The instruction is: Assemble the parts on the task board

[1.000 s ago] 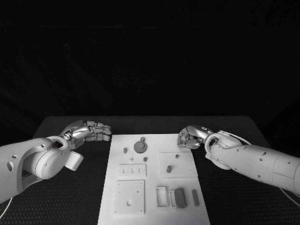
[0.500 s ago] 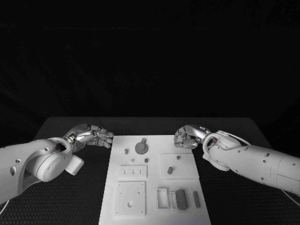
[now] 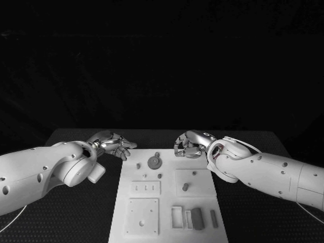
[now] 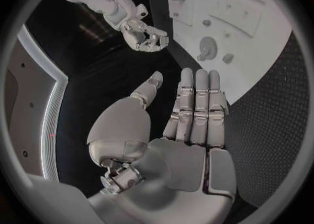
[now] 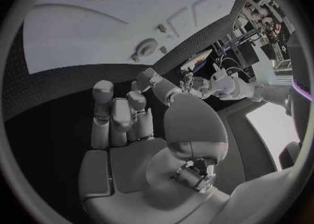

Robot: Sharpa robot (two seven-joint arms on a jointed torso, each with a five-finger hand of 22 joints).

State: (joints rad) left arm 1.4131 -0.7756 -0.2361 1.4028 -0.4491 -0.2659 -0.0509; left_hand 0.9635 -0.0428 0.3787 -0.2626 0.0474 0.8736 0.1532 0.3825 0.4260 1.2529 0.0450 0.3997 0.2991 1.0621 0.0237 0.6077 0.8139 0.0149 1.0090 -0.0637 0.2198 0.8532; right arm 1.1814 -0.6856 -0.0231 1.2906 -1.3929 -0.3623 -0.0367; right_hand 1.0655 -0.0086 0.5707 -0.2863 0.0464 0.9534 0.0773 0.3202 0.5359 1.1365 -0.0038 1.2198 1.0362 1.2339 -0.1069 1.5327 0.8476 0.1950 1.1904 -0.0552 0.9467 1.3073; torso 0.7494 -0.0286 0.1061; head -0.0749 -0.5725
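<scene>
Both hands moved inward to the task board's (image 3: 166,200) far end within the last second: left hand (image 3: 112,144) spread and empty, right hand (image 3: 190,144) curled on nothing, gear part (image 3: 154,162) between them untouched, assembly unstarted.

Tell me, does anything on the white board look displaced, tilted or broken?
Nothing stands out. The task board lies straight on the table, its grey parts sit apart in order, and both the left hand and right hand hold nothing.

Task board (image 3: 169,223) mid-table; left hand (image 3: 112,144) and right hand (image 3: 191,143) flank its far end.
</scene>
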